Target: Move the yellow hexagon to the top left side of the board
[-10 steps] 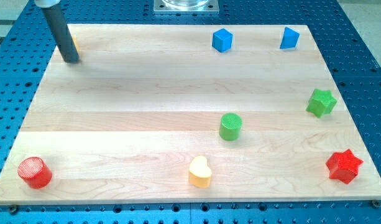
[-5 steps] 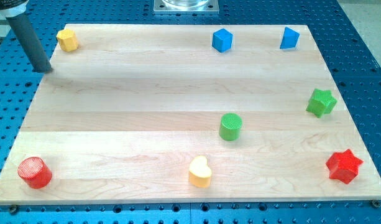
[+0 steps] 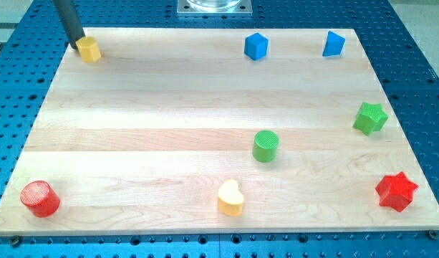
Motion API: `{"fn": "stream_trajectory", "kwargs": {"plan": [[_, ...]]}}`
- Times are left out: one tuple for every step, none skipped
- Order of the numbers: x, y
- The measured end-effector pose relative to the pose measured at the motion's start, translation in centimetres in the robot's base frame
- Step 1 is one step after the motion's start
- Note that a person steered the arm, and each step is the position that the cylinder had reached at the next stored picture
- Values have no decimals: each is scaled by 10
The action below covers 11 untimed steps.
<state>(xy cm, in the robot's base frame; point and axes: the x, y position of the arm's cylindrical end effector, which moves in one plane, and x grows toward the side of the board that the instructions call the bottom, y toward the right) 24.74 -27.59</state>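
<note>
Now | my tip (image 3: 78, 46) touching yellow hexagon (image 3: 89, 50), its left edge hidden | no hand.

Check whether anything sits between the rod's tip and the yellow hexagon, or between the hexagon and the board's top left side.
Nothing visible does. My tip is right against the yellow hexagon, on its upper-left side, with no block between them. The hexagon already lies at the top left of the board; every other block is far off.
</note>
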Motion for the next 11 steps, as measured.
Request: {"fn": "stream_trajectory", "kwargs": {"plan": [[9, -29], [21, -29], [71, -15], [80, 3], [70, 19], [57, 37], [54, 37], [52, 37], [47, 38], [47, 45], [86, 91]]}}
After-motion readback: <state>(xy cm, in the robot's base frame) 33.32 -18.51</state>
